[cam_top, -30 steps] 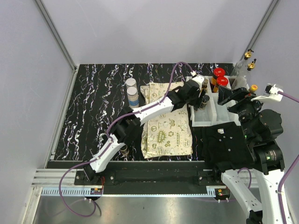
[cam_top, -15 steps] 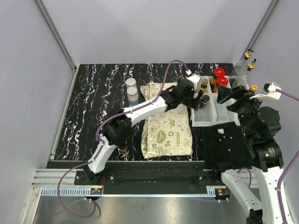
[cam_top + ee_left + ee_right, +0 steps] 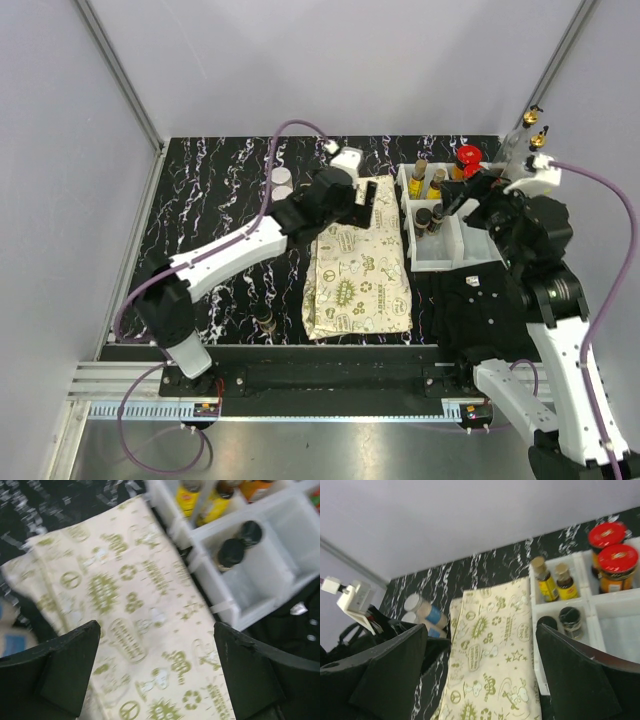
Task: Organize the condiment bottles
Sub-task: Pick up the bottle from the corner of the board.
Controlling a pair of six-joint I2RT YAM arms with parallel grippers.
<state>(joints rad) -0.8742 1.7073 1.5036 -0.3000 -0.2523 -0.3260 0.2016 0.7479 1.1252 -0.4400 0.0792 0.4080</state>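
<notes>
Currently two black-capped bottles point(image 3: 231, 552) are standing side by side in a near compartment of the white bin point(image 3: 220, 607), with yellow-labelled bottles point(image 3: 544, 577) and red-capped jars point(image 3: 617, 560) sitting in the compartments behind. The left gripper point(image 3: 156, 630) is hovering wide open and empty over the patterned cloth point(image 3: 140, 610), just left of the bin. The right gripper point(image 3: 481, 630) is hanging open too, holding nothing.
</notes>
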